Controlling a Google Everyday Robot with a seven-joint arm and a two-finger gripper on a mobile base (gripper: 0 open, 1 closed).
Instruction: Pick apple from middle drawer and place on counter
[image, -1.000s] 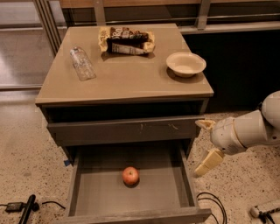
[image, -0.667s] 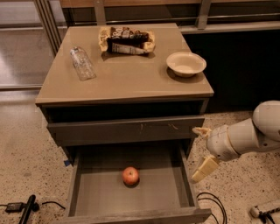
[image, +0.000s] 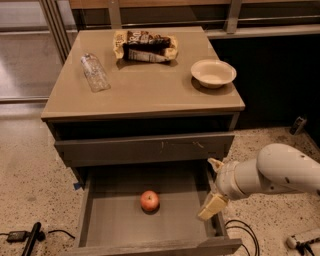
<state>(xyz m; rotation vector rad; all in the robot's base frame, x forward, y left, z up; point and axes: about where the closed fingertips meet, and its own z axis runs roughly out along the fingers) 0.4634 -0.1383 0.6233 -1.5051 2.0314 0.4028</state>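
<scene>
Only one camera view here, so: one apple (image: 149, 200) sitting on the floor of the pulled-out middle drawer (image: 112, 222), roughly in the centre and touching none of the walls. The tool (image: 214, 185) hangs at the drawer's right wall, well right of the apple, with its two fingers (image: 212, 206) spread wide and nothing between them. One drawer front (image: 145, 148) above it is shut and has pale scratches. Up on the worktop (image: 150, 90) there are three things: one clear plastic bottle (image: 94, 73) lying on its side, one snack bag (image: 146, 46) and one white bowl (image: 213, 73).
</scene>
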